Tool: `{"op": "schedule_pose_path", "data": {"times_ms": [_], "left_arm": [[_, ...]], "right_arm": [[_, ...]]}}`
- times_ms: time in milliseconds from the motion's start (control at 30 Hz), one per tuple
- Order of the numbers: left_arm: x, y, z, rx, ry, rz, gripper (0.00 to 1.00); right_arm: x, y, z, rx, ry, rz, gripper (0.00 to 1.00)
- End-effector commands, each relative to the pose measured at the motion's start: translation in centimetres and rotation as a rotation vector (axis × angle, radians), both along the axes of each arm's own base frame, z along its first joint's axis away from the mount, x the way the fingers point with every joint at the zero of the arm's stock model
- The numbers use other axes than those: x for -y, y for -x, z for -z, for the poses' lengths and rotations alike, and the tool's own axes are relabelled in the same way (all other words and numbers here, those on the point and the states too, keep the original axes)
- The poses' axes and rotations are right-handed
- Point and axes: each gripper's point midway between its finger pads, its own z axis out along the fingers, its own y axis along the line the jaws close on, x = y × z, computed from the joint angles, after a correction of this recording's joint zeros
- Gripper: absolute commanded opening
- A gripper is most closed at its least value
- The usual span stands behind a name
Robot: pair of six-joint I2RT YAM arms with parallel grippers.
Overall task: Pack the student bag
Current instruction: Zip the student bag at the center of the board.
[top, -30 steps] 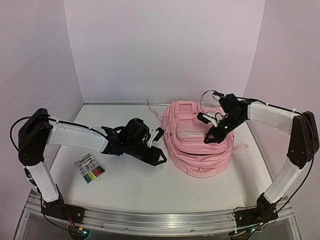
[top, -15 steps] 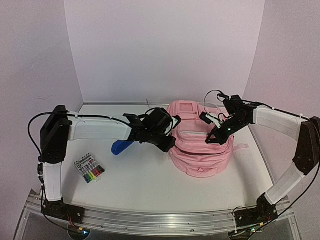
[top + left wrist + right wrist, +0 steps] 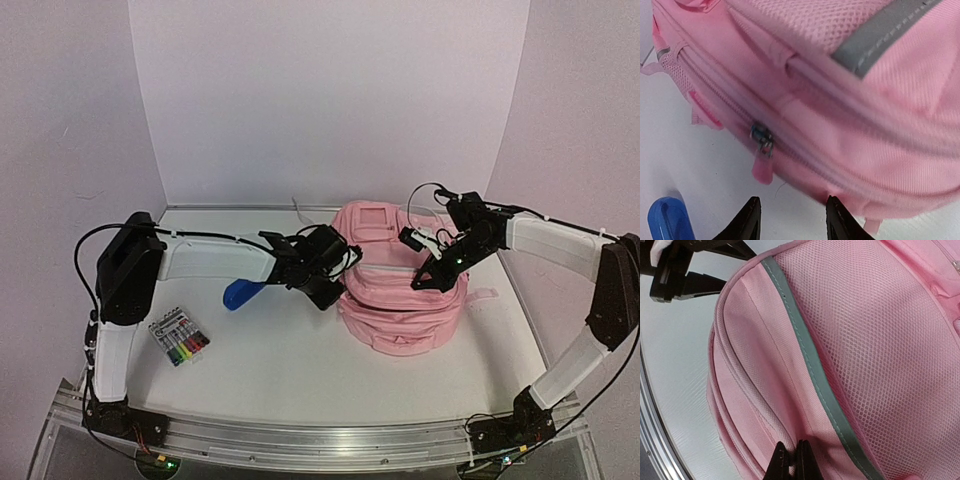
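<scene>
Left wrist: left gripper (image 3: 793, 202) open, empty, just short of zip pull (image 3: 762, 159) | student bag (image 3: 400, 320) flat, table centre-right | right gripper (image 3: 790, 450) closed, tips against bag top | should centre pull between fingers before closing

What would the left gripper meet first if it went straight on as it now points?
Probably the zipped side of the student bag, just beside its zipper pull; depth is unclear.

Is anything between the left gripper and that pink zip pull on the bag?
No. In the left wrist view, only bare white table separates the open left gripper from the zip pull on the student bag.
</scene>
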Motion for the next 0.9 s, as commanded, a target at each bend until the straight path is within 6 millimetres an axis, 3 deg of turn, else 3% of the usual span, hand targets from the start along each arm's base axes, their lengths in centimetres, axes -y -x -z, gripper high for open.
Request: {"op": "schedule_pose_path", "data": {"times_ms": [0, 167, 433, 700, 867], "left_arm": [[-1.0, -0.1, -5.2, 0.037, 0.107, 0.049, 0.45], [-0.3, -0.2, -6.2, 0.034, 0.18, 0.128, 0.44], [1.9, 0.3, -4.0, -0.03, 0.16, 0.27, 0.42], [0.8, -3.8, -3.1, 0.021, 0.128, 0.185, 0.38], [0.6, -4.9, -2.6, 0.007, 0.144, 0.188, 0.29]], "right_arm": [[0.0, 1.7, -0.4, -0.043, -0.022, -0.019, 0.0], [0.1, 1.8, -0.3, -0.044, -0.021, -0.019, 0.0], [0.0, 1.7, 0.0, -0.056, -0.021, -0.019, 0.0], [0.1, 2.0, -0.1, -0.037, -0.015, -0.047, 0.0], [0.3, 1.9, -0.1, -0.029, -0.002, -0.042, 0.0]]}}
